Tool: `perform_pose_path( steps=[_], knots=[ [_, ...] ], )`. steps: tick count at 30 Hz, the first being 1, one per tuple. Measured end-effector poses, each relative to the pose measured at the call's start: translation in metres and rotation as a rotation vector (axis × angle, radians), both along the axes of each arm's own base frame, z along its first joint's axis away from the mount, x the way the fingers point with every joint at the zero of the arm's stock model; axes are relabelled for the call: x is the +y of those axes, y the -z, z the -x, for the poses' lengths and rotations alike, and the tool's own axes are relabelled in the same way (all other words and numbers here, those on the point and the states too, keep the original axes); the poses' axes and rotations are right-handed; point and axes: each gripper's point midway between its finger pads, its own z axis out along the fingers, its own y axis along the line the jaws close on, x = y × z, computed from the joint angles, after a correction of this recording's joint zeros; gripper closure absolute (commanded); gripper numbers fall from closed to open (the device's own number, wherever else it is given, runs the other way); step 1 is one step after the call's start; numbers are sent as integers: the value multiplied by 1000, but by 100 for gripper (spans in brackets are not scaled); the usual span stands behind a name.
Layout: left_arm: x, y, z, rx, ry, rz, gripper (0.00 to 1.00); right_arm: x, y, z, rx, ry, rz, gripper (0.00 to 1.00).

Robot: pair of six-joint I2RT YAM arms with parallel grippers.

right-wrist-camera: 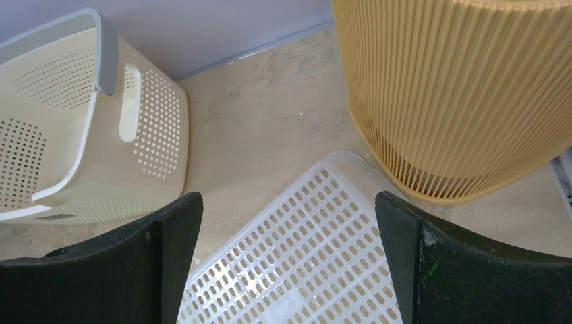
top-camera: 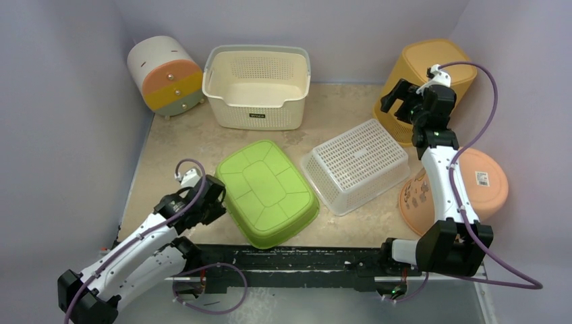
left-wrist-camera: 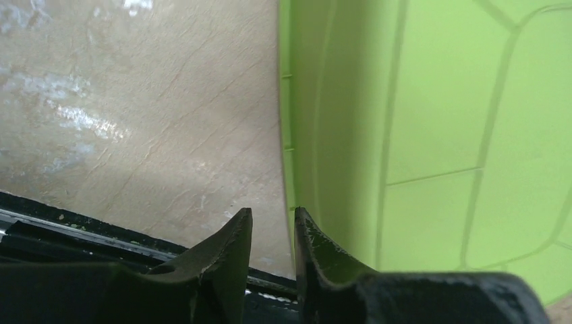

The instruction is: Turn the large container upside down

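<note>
The large container (top-camera: 266, 192) is lime green and lies bottom up on the table, near the front centre-left. In the left wrist view its green side and base (left-wrist-camera: 438, 135) fill the right half. My left gripper (top-camera: 221, 199) sits at the container's left edge. Its jaws (left-wrist-camera: 273, 214) stand a narrow gap apart, and the green rim runs just by the right fingertip (left-wrist-camera: 303, 226), with nothing clamped. My right gripper (top-camera: 398, 98) hangs high at the back right, wide open and empty (right-wrist-camera: 289, 202), above the white basket's corner.
A white perforated basket (top-camera: 357, 165) lies upside down right of the green container. A cream basket (top-camera: 258, 84) stands at the back, a small drawer unit (top-camera: 165, 74) at the back left. A yellow ribbed bin (top-camera: 432, 67) and an orange bowl (top-camera: 472, 189) are on the right.
</note>
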Motion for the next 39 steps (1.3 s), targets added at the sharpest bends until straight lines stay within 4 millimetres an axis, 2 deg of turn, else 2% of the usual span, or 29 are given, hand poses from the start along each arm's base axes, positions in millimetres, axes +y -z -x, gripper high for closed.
perform_pose_path(
  steps=[2,4,6,10,12,15,19,22,25,27,32,36,39],
  knots=[
    [-1,-17,-7,-20,19,-23,70,1,1,0,3,-6,1,0],
    [-5,-47,-24,-70,42,-47,65,2,2,1,8,-9,5,0],
    [-11,-79,-44,-134,70,-70,55,4,3,2,13,-16,7,0],
    [-27,-149,-97,-312,172,-162,46,16,0,1,13,-44,9,0],
    [-37,-170,-121,-375,236,-219,44,24,-4,1,8,-65,9,0],
    [-64,-192,-165,-449,374,-315,42,38,-12,1,-4,-96,11,0],
    [-113,-194,-224,-505,590,-412,40,52,-20,-4,-9,-127,9,0],
    [-144,-176,-258,-529,753,-456,39,56,-25,-14,-14,-138,9,0],
    [-162,-160,-289,-545,877,-443,39,56,-25,-17,-12,-137,9,0],
    [-163,-156,-311,-563,907,-432,39,56,-24,-16,-7,-138,8,0],
    [-145,-162,-357,-631,939,-443,39,56,-24,-16,-7,-138,8,0],
    [-136,-167,-376,-664,1017,-410,40,57,-23,-16,-4,-139,7,0],
    [-133,-161,-380,-659,1094,-385,40,57,-21,-15,-1,-143,5,0]
  ],
)
